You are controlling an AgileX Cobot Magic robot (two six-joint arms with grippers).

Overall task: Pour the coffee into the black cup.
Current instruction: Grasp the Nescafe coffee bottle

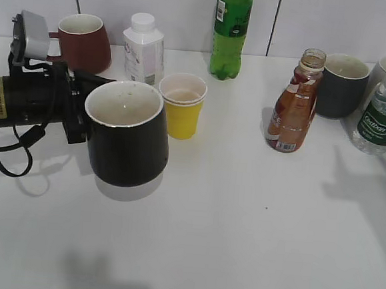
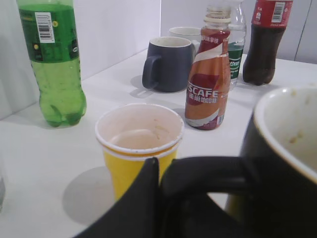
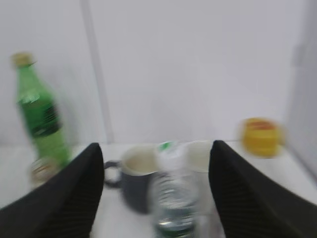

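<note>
Currently my left gripper [image 1: 82, 112] is clamped on the loop handle of the glossy black ceramic mug [image 1: 127, 136], which hangs clear of the white table [image 1: 239, 242] toward its left edge, mouth up and empty. My right gripper [image 3: 156, 188] is spread wide with nothing between its jaws; it does not show in the exterior view.

The coffee, brown liquid in a curvy clear plastic bottle with an orange-red label [image 1: 293, 109], stands upright and uncapped toward the back right of the table, well apart from the mug.

Risks, in my judgement: the hold is on the handle alone, so the mug could swing or tip. The open bottle would spill if it were knocked or squeezed hard during pickup, and its narrow neck could send the stream wide of the mug.

Obstructions: the yellow paper cup [image 1: 182, 105] sits just beside the mug. The dark grey mug [image 1: 343, 85] stands close behind the coffee bottle, and the clear water bottle with a green label [image 1: 385, 113] crowds the right edge, right in front of my right gripper. The green soda bottle [image 1: 231, 30], the white plastic bottle [image 1: 144, 47] and the maroon-brown mug [image 1: 84, 42] line the back edge.
</note>
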